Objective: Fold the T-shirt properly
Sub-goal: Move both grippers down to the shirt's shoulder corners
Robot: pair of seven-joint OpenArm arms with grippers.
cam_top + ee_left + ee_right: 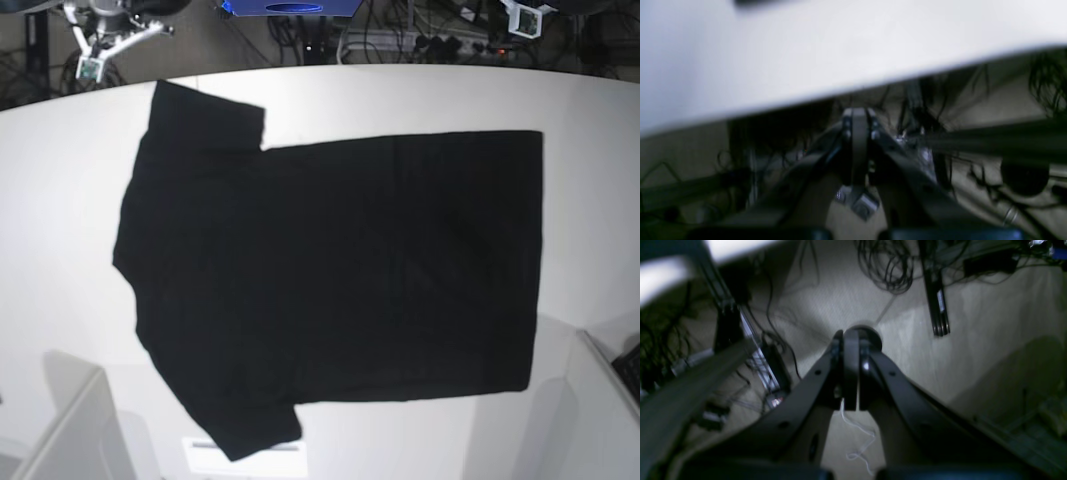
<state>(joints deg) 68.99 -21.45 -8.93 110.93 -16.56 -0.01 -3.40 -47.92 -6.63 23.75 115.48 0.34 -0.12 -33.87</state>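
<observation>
The T-shirt (330, 270) is lying flat across the middle of the table (60, 180), collar at 9 o'clock, while the left gripper (858, 115) and right gripper (850, 336) are hanging off-table pinched closed on nothing, so they're well clear of those floor cables (887, 266).

A white worktop (400, 100) fills the base view. Beyond its far edge lie tangled cables (450, 40) and a blue box (290, 8). Near its front edge, a white label (245, 448).
</observation>
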